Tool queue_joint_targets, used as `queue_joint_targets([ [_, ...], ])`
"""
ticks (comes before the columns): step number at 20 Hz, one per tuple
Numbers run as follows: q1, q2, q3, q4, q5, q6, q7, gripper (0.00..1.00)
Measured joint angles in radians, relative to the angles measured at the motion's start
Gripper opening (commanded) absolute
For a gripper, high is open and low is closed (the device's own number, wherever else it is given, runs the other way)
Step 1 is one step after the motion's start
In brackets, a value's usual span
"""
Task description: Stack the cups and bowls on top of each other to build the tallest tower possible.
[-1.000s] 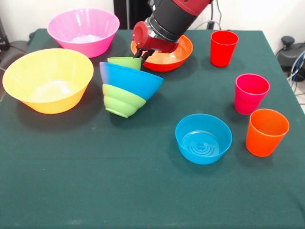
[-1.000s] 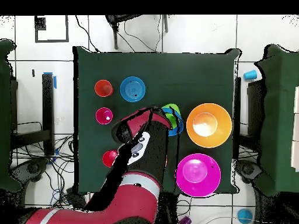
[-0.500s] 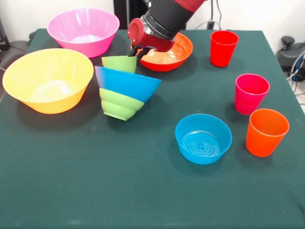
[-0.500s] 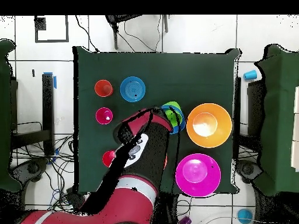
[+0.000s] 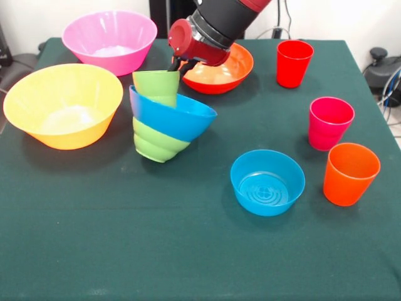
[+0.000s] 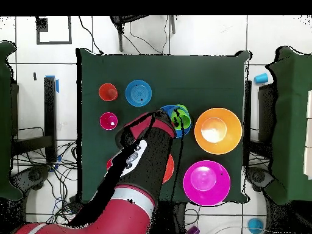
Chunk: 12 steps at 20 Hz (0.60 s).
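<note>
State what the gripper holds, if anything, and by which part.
The gripper appears to pinch the light green cup by its rim; the cup sits in the wide blue bowl.

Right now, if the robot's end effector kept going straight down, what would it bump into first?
Probably the blue bowl just below the light green cup in the gripper. They may already touch; depth is hard to judge.

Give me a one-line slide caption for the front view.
Gripper at the light green cup nested in a tilted wide blue bowl on the small green bowl; other bowls and cups stand around.
</note>
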Motion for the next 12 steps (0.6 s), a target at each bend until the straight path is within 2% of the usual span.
queue_joint_targets([
  [12, -0.002, 0.017, -0.023, -0.027, 0.0, 0.0, 0.0, 0.0],
])
